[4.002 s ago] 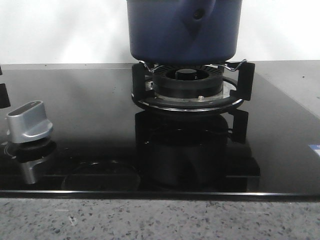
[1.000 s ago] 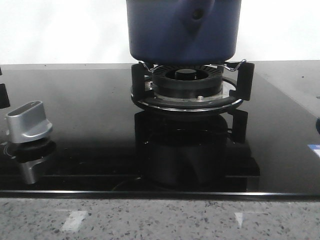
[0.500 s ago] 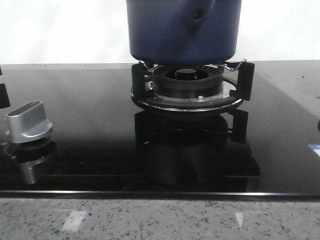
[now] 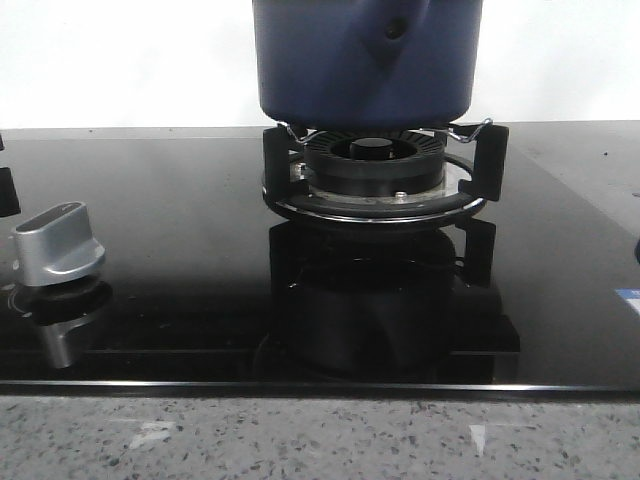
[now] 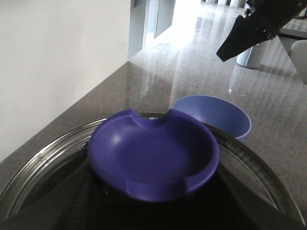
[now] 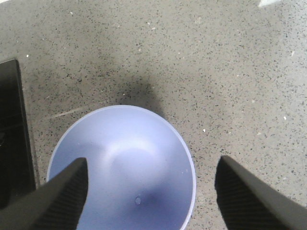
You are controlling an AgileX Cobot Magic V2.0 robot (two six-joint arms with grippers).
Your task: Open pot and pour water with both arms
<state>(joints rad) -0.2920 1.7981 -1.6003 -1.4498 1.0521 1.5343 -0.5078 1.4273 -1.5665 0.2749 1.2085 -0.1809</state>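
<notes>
The dark blue pot (image 4: 365, 60) stands on the black burner ring (image 4: 375, 165) at the back centre; its top is cut off in the front view. In the left wrist view my left gripper (image 5: 153, 194) is closed around the blue dish-shaped knob (image 5: 153, 153) of the glass lid (image 5: 38, 158), with dark fingers against both sides of the knob. I cannot tell whether the lid rests on the pot. My right gripper (image 6: 152, 160) hangs open above a light blue bowl (image 6: 124, 167) and holds nothing. This gripper also shows in the left wrist view (image 5: 244, 33).
The black glass cooktop (image 4: 180, 200) holds a silver control knob (image 4: 58, 245) at the front left. The light blue bowl (image 5: 216, 112) sits on the speckled grey counter (image 6: 230, 72) beside the cooktop's edge. A white wall stands behind the stove.
The pot has not moved. Faint reflections on the cooktop's front and the counter have shifted, and a dark shape has come in at the front view's right edge.
</notes>
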